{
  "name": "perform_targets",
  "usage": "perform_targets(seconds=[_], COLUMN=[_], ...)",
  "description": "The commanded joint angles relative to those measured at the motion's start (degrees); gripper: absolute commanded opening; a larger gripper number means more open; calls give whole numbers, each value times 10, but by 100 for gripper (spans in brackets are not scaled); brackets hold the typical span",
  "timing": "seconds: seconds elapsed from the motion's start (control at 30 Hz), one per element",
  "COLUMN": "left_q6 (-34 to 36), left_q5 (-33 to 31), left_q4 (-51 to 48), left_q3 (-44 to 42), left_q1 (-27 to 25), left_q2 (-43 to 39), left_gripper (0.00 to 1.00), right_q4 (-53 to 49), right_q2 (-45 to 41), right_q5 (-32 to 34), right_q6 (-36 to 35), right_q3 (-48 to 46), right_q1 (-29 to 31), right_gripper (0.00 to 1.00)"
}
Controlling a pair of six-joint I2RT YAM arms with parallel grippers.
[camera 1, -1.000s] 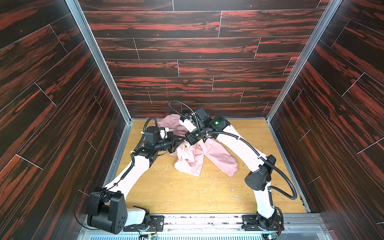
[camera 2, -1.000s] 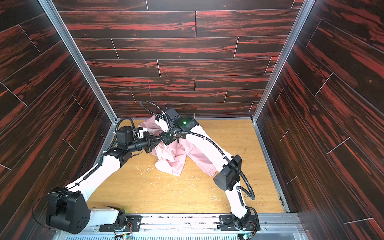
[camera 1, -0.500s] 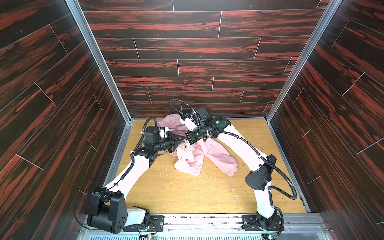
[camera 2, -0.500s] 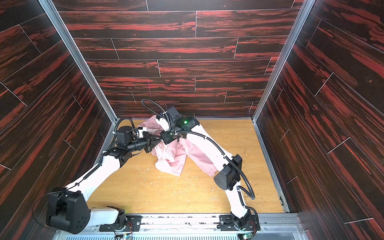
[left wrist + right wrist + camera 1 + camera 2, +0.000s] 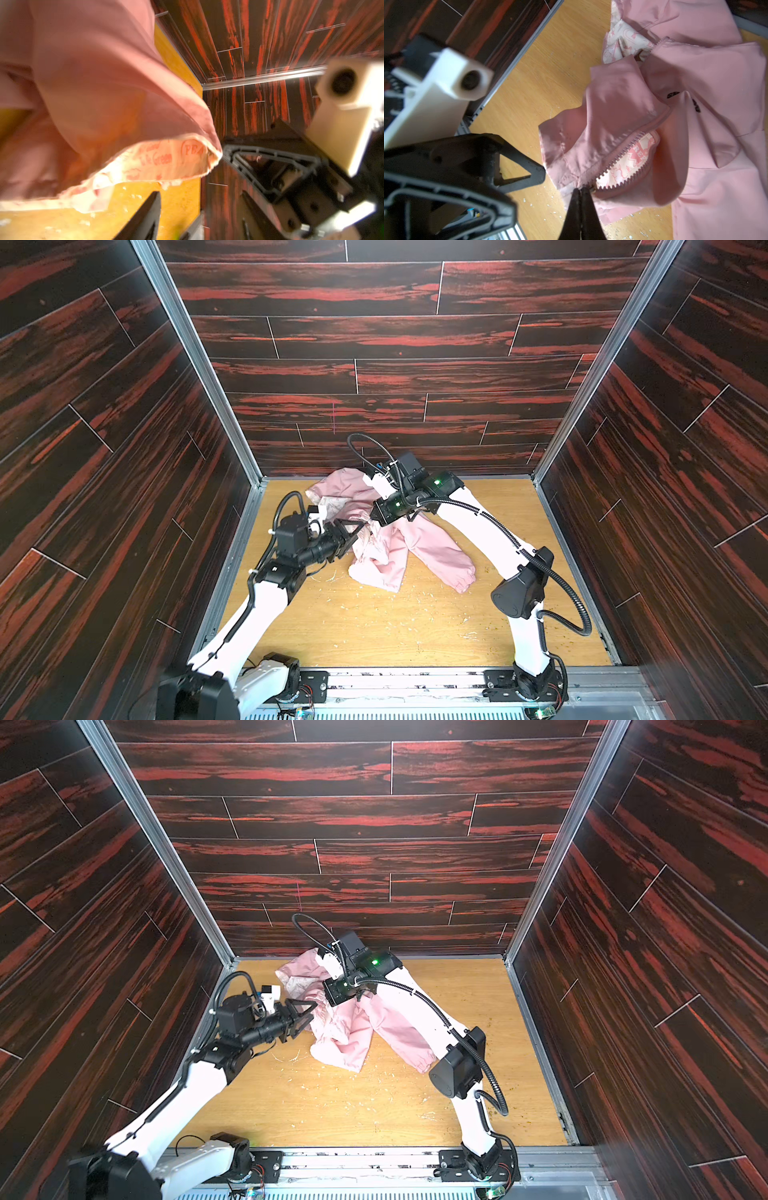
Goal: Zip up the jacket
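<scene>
The right pincer (image 5: 580,192) is pinched shut on the foot of the open zipper (image 5: 616,158) of the small light pink hooded fabric jacket (image 5: 415,547), crumpled mid-frame in both top views, its teeth apparently leading upper-left toward the hood (image 5: 332,489), while the left pincer (image 5: 358,536) gapes empty just left of the cloth.

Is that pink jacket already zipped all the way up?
No, the jacket gapes: its zipper teeth stand apart, showing printed lining.

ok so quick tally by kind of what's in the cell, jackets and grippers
jacket: 1
grippers: 2 (left gripper open beside the jacket, right gripper shut on the jacket at its zipper)
total: 3
</scene>
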Motion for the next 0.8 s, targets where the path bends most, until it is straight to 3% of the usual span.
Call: perform_targets(seconds=[0.0, 0.13, 0.3, 0.63, 0.77], left_q6=[87, 154, 216, 260, 265], left_q5=[-68, -121, -137, -162, -170], left_q4=[18, -17, -57, -51, -44], left_q3=[-26, -28, 14, 56, 63], left_q1=[-9, -44, -83, -104, -107], left_q2=[-72, -103, -56, 17, 38], left_gripper=[71, 75, 74, 68, 61], right_q4=[4, 8, 10, 11, 13], right_q2=[3, 4, 5, 3, 2], right_q5=[-43, -55, -65, -75, -79], right_q6=[16, 23, 30, 36, 38], right_q3=[-2, -1, 1, -1, -1], right_q1=[-6, -9, -10, -11, -11], right_gripper=[0, 0, 0, 0, 0])
